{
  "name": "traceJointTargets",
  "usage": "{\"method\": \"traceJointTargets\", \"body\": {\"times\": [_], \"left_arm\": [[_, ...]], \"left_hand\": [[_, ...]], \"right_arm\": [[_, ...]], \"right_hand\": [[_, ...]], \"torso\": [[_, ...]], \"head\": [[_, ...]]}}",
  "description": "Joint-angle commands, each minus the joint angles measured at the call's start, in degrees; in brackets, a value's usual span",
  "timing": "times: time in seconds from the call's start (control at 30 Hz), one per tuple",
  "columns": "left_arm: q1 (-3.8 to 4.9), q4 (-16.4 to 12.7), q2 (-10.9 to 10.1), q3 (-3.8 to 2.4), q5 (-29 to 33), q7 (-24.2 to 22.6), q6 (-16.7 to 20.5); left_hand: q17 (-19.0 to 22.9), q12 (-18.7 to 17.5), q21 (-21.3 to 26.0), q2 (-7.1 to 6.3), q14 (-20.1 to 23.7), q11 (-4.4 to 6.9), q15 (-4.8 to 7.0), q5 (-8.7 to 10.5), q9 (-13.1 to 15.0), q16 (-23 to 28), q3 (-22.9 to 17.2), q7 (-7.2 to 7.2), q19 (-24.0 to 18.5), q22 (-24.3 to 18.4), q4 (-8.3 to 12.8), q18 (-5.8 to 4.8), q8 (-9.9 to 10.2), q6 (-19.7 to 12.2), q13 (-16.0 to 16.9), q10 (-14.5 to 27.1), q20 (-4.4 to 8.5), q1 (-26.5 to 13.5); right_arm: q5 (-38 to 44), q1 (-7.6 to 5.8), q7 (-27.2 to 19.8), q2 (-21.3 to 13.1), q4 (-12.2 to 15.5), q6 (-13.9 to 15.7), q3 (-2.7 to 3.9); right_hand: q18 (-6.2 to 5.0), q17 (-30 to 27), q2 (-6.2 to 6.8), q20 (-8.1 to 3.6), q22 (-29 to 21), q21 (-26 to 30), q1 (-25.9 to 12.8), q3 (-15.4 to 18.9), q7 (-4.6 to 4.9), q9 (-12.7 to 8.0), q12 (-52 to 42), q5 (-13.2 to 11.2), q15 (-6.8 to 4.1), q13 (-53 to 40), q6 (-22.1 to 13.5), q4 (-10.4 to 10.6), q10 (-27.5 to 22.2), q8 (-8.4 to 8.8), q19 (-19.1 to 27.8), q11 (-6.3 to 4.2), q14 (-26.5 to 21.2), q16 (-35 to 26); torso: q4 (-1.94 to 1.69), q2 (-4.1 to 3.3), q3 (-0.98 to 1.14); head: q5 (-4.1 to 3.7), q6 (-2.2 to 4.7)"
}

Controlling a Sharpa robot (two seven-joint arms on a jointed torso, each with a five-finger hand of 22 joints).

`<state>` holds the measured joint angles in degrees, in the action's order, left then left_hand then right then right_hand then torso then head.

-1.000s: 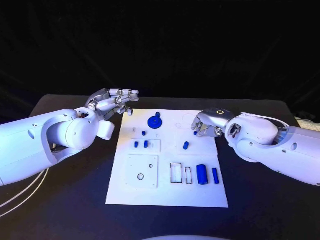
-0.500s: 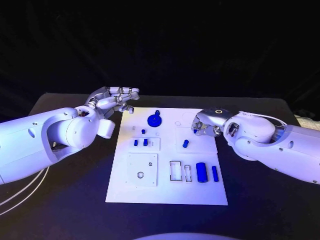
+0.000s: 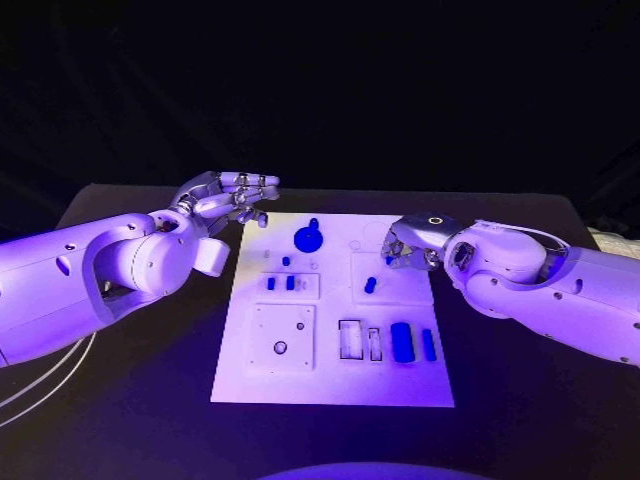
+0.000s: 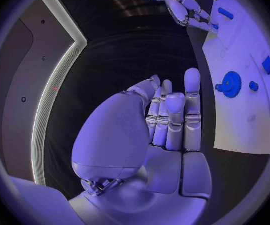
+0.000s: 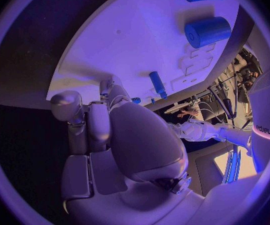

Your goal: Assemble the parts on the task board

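Fingers [image 4: 172, 115] of the left hand [image 3: 231, 200] are lying straight and empty beside the task board [image 3: 335, 385]; right hand [image 3: 411, 243] is hovering over its edge, grip hidden.

The left hand [image 3: 228, 203] is hovering beside the task board's [image 3: 335, 385] far left corner, the right hand [image 3: 411, 243] crowding its far right edge. Bare worktop [image 3: 118, 400] is lying open along the near sides.

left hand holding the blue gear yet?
No, the left hand holds nothing; the round blue toothed gear lies on the white task board.
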<state>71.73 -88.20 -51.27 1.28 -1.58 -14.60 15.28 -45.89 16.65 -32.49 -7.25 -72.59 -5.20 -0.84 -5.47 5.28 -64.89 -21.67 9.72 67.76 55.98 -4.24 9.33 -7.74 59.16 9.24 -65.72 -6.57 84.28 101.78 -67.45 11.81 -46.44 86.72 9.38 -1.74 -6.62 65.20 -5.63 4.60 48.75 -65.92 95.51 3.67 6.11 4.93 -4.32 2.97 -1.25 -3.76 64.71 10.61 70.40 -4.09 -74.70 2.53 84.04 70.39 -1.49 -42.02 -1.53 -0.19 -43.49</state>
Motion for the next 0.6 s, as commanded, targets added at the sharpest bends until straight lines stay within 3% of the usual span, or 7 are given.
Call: {"method": "traceJointTargets", "body": {"times": [0.03, 0.33, 0.6], "left_arm": [[0.00, 0.0, 0.1, -0.03, -1.4, 0.3, -0.8], [0.00, 0.2, 0.2, -0.03, -1.4, 0.5, -0.9], [-0.03, 0.5, 0.2, -0.03, -2.2, 1.0, -0.7]], "left_hand": [[0.0, 0.3, 0.2, 0.00, -0.1, 0.13, 0.32, -0.07, -0.1, 0.0, 0.1, 0.06, 0.2, -0.1, 0.5, 1.15, -0.4, -0.5, 0.1, 0.2, 0.22, 0.6], [0.1, 0.5, 0.2, 0.11, 0.0, 0.11, 0.33, -0.09, -0.1, 0.1, 0.1, 0.09, 0.2, -0.1, 0.7, 1.14, -0.5, -0.5, 0.2, 0.3, 0.24, 0.8], [-0.1, 1.0, 0.1, 0.43, -0.2, 0.10, 0.35, -0.13, -0.2, -0.1, 0.0, 0.12, 0.4, 0.0, 1.2, 1.12, -0.6, -0.6, 0.4, 0.6, 0.30, 1.4]], "right_arm": [[0.4, 0.71, 0.6, 0.0, 0.1, 0.1, -0.49], [-1.8, 0.61, 0.4, -0.9, 1.5, 6.7, -0.34], [-4.5, -0.05, 0.3, -1.9, 2.4, 8.0, -0.07]], "right_hand": [[-0.61, 0.4, -0.45, -0.09, 0.4, -0.5, -0.4, -0.9, -0.09, 0.0, 0.2, -0.2, -0.39, 0.1, 0.7, -0.1, 0.4, -0.02, -0.5, 0.01, 2.2, 0.5], [-0.47, 1.0, -0.76, -0.17, 1.2, -1.1, 0.5, -2.9, 0.11, 0.0, 0.5, -0.2, -0.42, 0.1, 0.9, -0.5, 0.8, 0.08, -0.9, 0.11, 2.3, 1.0], [-0.41, 1.3, 0.16, -0.10, 1.5, -1.2, -0.7, -3.5, 0.27, 0.0, 0.6, -0.2, -0.29, 0.1, 1.0, 0.2, 0.9, 0.18, -1.1, 0.31, 2.3, 1.3]], "torso": [[0.00, 0.05, 0.02], [-0.06, 0.06, 0.01], [0.03, 0.05, 0.05]], "head": [[-0.01, -0.09], [-0.02, -0.11], [0.15, 0.02]]}}
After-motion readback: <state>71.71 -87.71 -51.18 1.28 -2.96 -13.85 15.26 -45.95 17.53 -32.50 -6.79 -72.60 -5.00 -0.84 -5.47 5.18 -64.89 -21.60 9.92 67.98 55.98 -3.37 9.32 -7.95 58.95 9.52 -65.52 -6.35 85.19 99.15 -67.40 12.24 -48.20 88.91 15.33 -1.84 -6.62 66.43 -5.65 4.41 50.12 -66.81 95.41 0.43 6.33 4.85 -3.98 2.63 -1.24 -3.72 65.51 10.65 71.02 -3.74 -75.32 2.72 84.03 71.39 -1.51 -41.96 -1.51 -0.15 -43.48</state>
